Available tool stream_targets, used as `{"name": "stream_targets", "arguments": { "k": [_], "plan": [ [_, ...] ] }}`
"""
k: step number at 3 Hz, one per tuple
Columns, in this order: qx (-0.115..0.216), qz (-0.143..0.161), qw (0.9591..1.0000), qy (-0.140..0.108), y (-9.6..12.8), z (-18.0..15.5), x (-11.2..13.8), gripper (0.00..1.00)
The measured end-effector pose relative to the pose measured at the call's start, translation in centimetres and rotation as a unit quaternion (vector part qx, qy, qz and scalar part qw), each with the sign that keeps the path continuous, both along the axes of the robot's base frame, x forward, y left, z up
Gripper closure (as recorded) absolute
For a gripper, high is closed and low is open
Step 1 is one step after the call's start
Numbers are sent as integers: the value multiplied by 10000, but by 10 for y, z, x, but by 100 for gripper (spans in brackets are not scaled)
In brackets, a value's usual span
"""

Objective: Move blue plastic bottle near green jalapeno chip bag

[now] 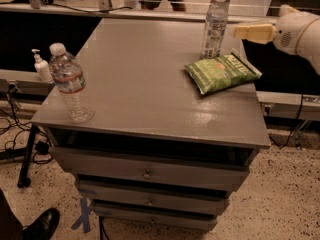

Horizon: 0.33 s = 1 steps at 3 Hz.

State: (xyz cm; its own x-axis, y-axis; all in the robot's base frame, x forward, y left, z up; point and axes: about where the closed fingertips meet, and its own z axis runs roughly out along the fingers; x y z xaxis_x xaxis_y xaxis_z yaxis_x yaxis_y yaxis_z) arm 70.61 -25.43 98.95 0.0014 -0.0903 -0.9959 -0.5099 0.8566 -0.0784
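Note:
The blue plastic bottle (215, 26) stands upright at the far right of the grey table top (140, 84); it is clear, with a white cap and a pale label. The green jalapeno chip bag (222, 73) lies flat just in front of it, close to the bottle's base. My gripper (250, 31), cream-coloured on a white arm, hovers at the right, level with the bottle's middle. It points left at the bottle, a short gap away, and touches neither bottle nor bag.
A ribbed clear bottle with a red-white band (70, 84) stands at the table's front left corner. A small white pump bottle (41, 66) sits on a ledge to the left. Drawers (147, 174) are below. A shoe (45, 224) is at the bottom left.

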Motion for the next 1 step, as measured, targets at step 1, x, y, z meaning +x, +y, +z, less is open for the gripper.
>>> {"name": "stream_targets", "arguments": {
  "k": [1],
  "plan": [
    [-13,245,9997,18,11,1,-6,0]
  ]
}}
